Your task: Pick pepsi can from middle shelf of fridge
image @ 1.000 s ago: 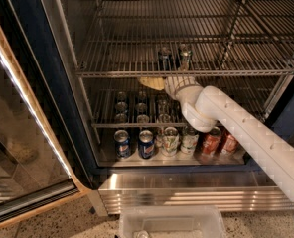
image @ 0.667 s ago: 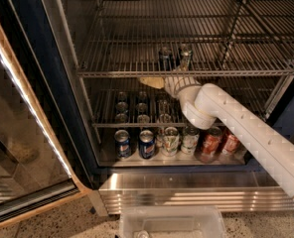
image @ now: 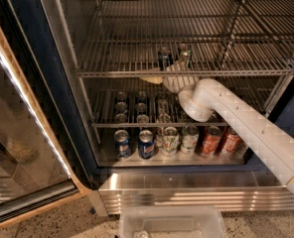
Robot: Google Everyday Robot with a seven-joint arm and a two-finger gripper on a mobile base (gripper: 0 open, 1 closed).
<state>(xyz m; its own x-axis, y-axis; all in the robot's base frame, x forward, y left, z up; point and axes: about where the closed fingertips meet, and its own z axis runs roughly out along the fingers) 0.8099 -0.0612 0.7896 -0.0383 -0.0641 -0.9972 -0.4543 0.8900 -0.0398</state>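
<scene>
shop-like spot: a glass-door display fridge [image: 43, 83] racked with drink cans [image: 170, 142], claw [image: 157, 78] at its middle shelf [image: 112, 58].

We find the chrome wire middle shelf [image: 117, 58] open on either side, with only the dark blue pepsi can [image: 164, 57] and a pale can [image: 185, 54] standing behind our gripper [image: 154, 78], which is reaching in past its front rail.

The pepsi can [image: 164, 57] is standing upright on the middle shelf [image: 117, 53], just behind and slightly above the end effector [image: 157, 77], which is reaching in past the shelf's front rail. It is showing as a small dark can with a shiny top. The shelf, a chrome rack of thin rods, is stretching out to both sides of the end effector. The fridge [image: 45, 83] is standing open, its dark blue frame well left of the end effector and its ribbed steel base below.
</scene>
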